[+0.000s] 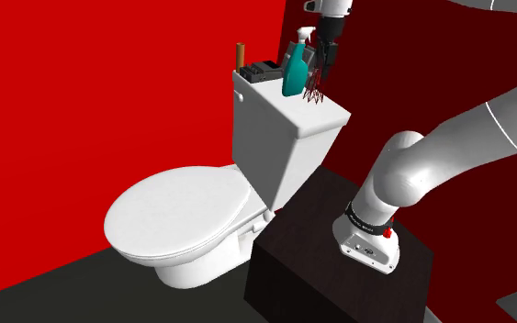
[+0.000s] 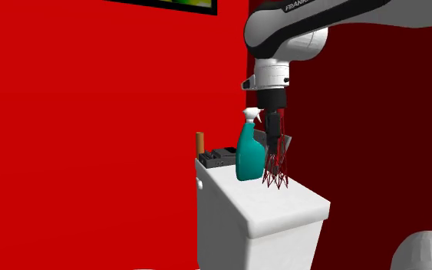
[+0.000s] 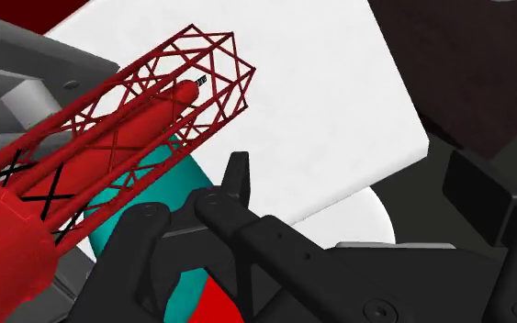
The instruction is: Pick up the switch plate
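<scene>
Gripper (image 2: 274, 146) above the toilet tank lid (image 2: 287, 205), beside one grey switch plate (image 2: 262, 139).

The tank lid carries five items, one of each: a brown cylinder (image 2: 200, 143), a black box (image 2: 218, 158), a teal spray bottle (image 2: 247, 157), the switch plate and a red wire-lattice object (image 2: 277, 175). The switch plate stands upright between the bottle and the gripper, toward the red wall. The gripper hangs beside the lattice object, close to the plate; whether it is spread or pressed together cannot be told. In the wrist view the plate (image 3: 36, 83) lies past the lattice (image 3: 155, 101). One toilet with its seat cover (image 1: 178, 206) closed stands beside the dark stand (image 1: 339, 266).
</scene>
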`<action>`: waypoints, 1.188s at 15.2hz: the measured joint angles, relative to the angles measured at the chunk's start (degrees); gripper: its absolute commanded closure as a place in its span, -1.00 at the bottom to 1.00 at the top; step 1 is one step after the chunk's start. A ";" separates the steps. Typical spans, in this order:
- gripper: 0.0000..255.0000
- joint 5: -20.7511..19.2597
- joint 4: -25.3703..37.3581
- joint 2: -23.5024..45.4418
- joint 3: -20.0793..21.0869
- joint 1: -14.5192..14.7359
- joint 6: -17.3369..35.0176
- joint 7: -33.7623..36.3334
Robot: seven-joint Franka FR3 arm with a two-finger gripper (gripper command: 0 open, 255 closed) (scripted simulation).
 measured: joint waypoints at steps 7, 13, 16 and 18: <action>-1.00 1.70 10.32 13.19 -10.62 3.60 4.79 -21.46; -1.00 10.78 24.63 29.67 -18.23 4.86 5.44 -41.77; -1.00 17.13 32.57 38.80 -19.63 2.83 4.58 -51.51; -1.00 19.16 34.46 41.67 -19.57 1.76 4.89 -54.31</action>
